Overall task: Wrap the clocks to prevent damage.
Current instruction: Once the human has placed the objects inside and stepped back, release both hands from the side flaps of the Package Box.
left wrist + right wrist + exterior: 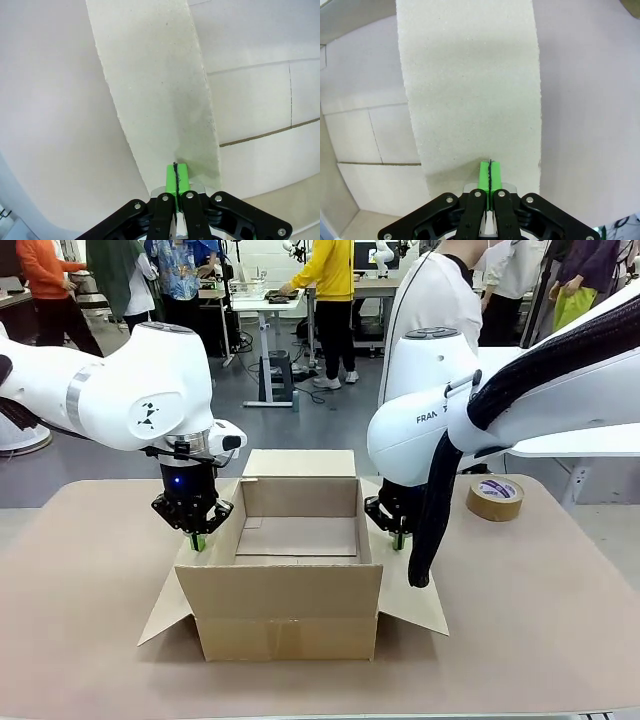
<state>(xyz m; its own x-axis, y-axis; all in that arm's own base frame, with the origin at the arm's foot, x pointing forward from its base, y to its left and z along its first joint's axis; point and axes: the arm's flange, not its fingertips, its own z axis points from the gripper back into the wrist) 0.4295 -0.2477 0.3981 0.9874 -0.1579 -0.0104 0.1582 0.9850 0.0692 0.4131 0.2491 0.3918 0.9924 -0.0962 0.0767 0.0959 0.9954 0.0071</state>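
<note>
An open brown cardboard box [290, 615] stands mid-table with its flaps spread, and its inside looks bare. The clocks are out of view. My left gripper [197, 540] points down at the box's left side flap [165, 605], shut with nothing between its green pads. The left wrist view shows the shut gripper [176, 172] just over the pale flap [160, 90]. On the other side, my right gripper [398, 538] is also shut, at the right side flap [415, 605]. In the right wrist view, its pads [489, 170] meet above that flap [470, 90].
A roll of brown packing tape [495, 498] lies on the table at the back right. A person in a white top [440, 290] stands at the far side behind my right arm. Bare tabletop [80, 640] lies left, right and in front of the box.
</note>
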